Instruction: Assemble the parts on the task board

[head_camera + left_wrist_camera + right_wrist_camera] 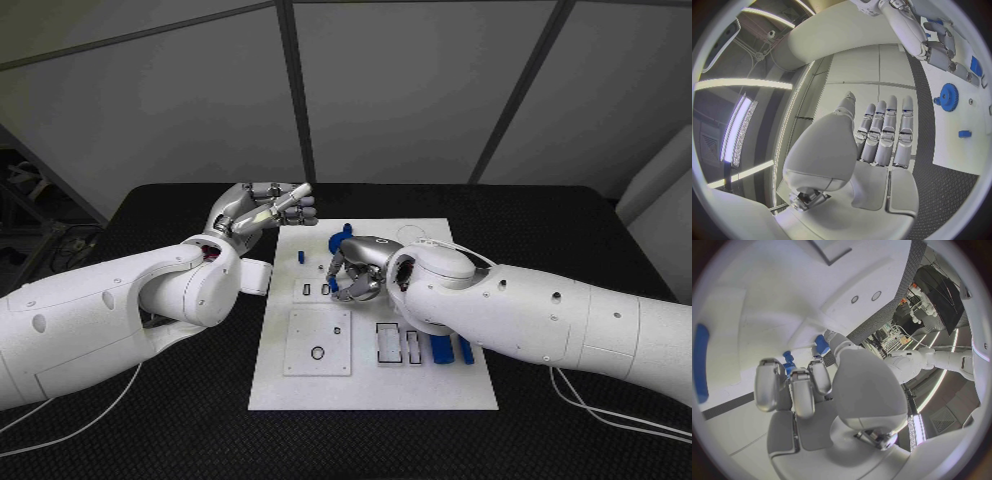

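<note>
Plainly, flat white task board (433,385), toothed blue gear (948,96).

white task board (433,390) flat mid-table | blue gear (342,240) at far end

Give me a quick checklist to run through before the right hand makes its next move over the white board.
1. Left hand free, fingers straight and apart beside the board: ok.
2. Right hand over the white rectangular task board: ok.
3. Right hand's fingers curl near a small blue part; firm hold: cannot tell.
4. Blue toothed gear lying on the board: ok.
5. Long blue bars lying on the board beside the right forearm: ok.
6. Target slot for the part: cannot tell.
</note>
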Controlling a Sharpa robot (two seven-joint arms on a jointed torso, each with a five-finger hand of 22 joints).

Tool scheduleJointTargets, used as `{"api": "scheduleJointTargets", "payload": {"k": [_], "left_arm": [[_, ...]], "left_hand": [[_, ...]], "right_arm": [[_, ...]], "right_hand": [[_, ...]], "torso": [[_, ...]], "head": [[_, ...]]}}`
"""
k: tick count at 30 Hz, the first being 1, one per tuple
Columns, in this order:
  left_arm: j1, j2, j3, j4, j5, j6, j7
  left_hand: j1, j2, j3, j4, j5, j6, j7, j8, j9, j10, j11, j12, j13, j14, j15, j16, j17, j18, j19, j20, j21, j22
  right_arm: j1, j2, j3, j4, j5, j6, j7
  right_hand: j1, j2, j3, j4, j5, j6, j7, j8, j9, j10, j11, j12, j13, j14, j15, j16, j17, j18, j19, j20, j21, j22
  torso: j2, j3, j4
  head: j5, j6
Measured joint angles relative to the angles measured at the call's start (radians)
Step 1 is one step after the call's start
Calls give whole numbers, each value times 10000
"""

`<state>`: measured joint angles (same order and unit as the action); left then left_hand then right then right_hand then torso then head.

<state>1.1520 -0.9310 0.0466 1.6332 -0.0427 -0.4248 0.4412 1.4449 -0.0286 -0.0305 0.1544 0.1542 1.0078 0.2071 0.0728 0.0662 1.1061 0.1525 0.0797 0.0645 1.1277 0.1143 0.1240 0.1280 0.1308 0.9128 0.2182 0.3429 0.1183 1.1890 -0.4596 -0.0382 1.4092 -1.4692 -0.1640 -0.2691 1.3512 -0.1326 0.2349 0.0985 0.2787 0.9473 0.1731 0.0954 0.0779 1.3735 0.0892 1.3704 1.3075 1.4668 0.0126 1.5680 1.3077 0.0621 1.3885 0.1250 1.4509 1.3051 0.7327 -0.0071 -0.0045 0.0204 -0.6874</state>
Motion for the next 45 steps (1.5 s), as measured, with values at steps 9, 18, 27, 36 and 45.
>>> {"api": "scheduleJointTargets", "payload": {"k": [9,18,27,36,45], "left_arm": [[0,-13,0,-2,0,9,-20],[0,-55,0,-57,-198,47,-237],[1,-206,1,-299,-1654,173,-1539],[105,-3,2,-760,-4484,1476,-4696],[500,832,-28,-1339,-7032,3308,-7636]], "left_hand": [[0,0,0,0,0,0,0,0,0,0,0,-39,0,0,0,0,0,0,0,0,-39,1],[-71,71,-113,-54,0,429,-178,0,15,702,-234,33,67,1441,-423,557,436,1,987,-317,474,184],[-260,64,-188,344,87,1309,-950,212,153,2851,-1202,886,719,3374,-1456,6565,5347,-1,3353,-1421,2880,1466],[-1676,279,-752,1205,119,1392,-1325,1184,1081,2698,-1568,4643,4407,3390,-1755,13738,11773,-58,5137,-1740,9393,9460],[-2152,385,-1557,1322,29,648,-1519,3359,3108,2026,-1672,9332,8839,3376,-1843,14213,11803,-732,5158,-1839,10417,10852]], "right_arm": [[-4,-9,-3,0,-14,-34,-12],[-40,-355,-27,340,38,-861,261],[18,-1736,-12,1496,945,-1861,2118],[326,-3372,316,2344,2697,-1969,3086],[466,-4106,473,2304,4186,-1954,3263]], "right_hand": [[-141,-141,-340,165,-39,-279,56,0,0,-138,67,-148,0,0,0,0,-1,0,-37,37,-40,-48],[47,-220,-1028,525,-151,-888,184,-36,-80,-268,126,-153,0,-1,144,0,-2,0,-134,134,-122,-128],[573,-63,-1310,476,207,-713,102,321,-28,-550,113,-315,-110,-1,144,-389,-2,161,-1070,122,-826,-1349],[859,145,-1353,381,686,-676,66,554,-36,-1560,24,-1408,-1344,-1,143,-1125,-3,471,-2073,48,-1776,-2816],[859,145,-1465,493,784,-796,22,693,-67,-2187,-35,-2356,-2467,3,63,-1695,-428,628,-2546,-1,-2483,-3756]], "torso": [[0,0,0],[-1,11,-9],[-79,9,-55],[-298,16,-101],[-491,56,-125]], "head": [[-15,-14],[-18,-11],[38,23],[129,-51],[199,-119]]}}
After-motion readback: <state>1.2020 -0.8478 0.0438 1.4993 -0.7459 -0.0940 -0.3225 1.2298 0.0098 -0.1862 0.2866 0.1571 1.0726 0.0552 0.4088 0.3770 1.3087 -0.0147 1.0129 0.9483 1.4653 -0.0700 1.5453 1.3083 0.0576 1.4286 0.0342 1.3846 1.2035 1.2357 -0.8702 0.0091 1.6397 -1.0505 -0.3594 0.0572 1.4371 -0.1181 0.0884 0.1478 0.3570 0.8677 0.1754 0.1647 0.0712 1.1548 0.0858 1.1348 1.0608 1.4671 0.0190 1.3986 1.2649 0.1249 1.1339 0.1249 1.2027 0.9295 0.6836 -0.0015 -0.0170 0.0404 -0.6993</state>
